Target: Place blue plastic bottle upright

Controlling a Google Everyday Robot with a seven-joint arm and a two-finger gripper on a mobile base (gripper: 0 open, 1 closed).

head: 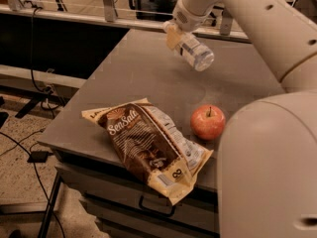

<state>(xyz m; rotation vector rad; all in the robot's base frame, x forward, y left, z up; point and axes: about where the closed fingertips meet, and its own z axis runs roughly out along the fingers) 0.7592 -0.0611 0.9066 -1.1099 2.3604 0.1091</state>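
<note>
The blue plastic bottle (194,51) is a small clear ribbed bottle. It is held in the air above the grey table (133,73), tilted, with its base pointing down and to the right. My gripper (174,32) is at the top middle of the camera view, shut on the bottle's upper end. The cap is hidden by the gripper. My pale arm runs from the gripper to the right and fills the lower right.
A red apple (208,122) sits on the table right of centre. A brown and cream snack bag (146,144) lies at the table's front edge. A drawer handle (156,208) shows under the table. Cables lie on the floor at left.
</note>
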